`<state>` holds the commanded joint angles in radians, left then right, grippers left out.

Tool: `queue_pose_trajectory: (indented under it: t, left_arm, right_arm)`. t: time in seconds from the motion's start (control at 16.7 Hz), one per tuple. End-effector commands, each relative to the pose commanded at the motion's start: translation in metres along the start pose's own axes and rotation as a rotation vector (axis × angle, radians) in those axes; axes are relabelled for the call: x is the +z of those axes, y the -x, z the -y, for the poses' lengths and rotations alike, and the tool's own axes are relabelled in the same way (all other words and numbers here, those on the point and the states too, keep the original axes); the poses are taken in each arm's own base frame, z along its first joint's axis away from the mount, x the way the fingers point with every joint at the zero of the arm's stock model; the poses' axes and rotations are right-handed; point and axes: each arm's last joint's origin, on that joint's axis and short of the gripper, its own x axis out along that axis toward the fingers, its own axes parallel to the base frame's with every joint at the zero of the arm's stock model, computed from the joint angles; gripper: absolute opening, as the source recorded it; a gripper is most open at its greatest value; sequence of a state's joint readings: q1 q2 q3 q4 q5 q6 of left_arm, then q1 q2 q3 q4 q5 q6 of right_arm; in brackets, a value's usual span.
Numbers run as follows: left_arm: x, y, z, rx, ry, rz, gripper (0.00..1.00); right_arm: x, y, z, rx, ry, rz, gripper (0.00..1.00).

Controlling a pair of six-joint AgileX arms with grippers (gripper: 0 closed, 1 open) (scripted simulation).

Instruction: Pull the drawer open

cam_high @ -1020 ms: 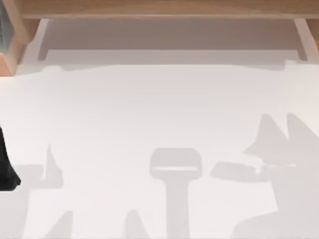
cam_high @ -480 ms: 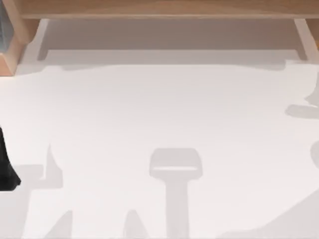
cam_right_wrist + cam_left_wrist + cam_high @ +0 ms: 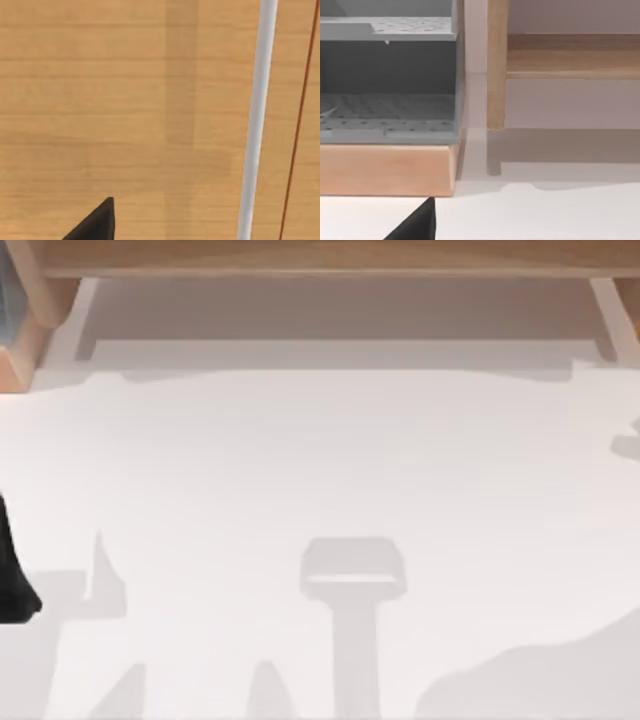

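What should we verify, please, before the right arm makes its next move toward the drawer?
1. Drawer front faced: ok. The wooden drawer front sits close before the right wrist camera.
2. Handle located: ok. A white bar, likely the handle, runs across that panel.
3. Right gripper lined up on the bar: not ok. Its dark tip lies apart from the bar.
4. Drawer shut or partly out: cannot tell. A thin seam line runs beside the bar.
5. Left arm out of the way: ok. It is parked at the table's left edge, facing the grey shelf unit.
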<state>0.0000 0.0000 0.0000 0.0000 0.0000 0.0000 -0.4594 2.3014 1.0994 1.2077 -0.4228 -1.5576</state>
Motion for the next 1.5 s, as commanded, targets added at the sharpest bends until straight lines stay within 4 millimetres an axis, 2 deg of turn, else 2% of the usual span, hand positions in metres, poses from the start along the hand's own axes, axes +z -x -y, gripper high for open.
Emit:
queue_pose_trajectory:
  t: [0.18, 0.54, 0.78, 1.5]
  left_arm:
    - [0.0, 0.0, 0.0, 0.0, 0.0, 0.0, 1.0]
    - [0.0, 0.0, 0.0, 0.0, 0.0, 0.0, 1.0]
    - [0.0, 0.0, 0.0, 0.0, 0.0, 0.0, 1.0]
    - [0.0, 0.0, 0.0, 0.0, 0.0, 0.0, 1.0]
  right_arm:
    - [0.001, 0.0, 0.0, 0.003, -0.002, 0.001, 1.0]
    - [0.0, -0.023, 0.0, 0.0, 0.0, 0.0, 1.0]
    - [0.0, -0.025, 0.0, 0.0, 0.0, 0.0, 1.0]
    - [0.0, -0.025, 0.0, 0.0, 0.0, 0.0, 0.1]
